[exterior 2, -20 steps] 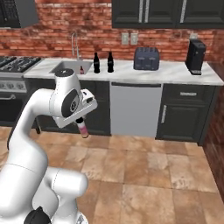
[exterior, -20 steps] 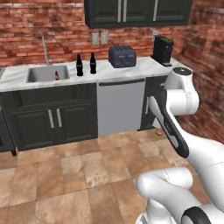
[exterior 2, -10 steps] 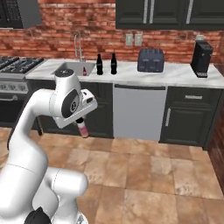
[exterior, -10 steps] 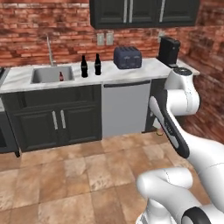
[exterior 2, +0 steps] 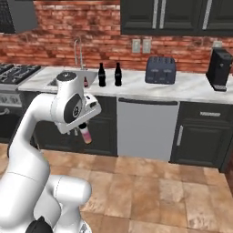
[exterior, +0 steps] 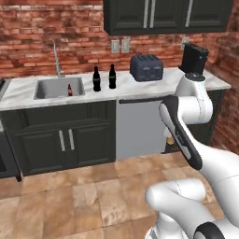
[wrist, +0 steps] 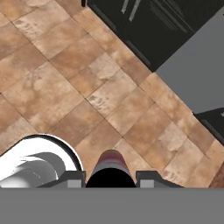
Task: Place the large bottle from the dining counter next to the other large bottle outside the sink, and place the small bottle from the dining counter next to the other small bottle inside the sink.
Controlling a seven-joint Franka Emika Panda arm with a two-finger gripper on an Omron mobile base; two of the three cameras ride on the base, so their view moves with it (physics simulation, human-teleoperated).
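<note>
Sink (exterior: 51,88) holding one small bottle (exterior: 70,89), two large bottles (exterior: 104,78) beside it, hand (exterior 2: 84,130) clamped on another small bottle (exterior 2: 85,134)

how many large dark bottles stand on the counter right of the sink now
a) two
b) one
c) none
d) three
a) two: a pair of large bottles stands side by side on the counter just right of the sink, and the right base view shows the same pair; a small bottle sits inside the sink, and another small bottle hangs in the fingers over the floor.
</note>
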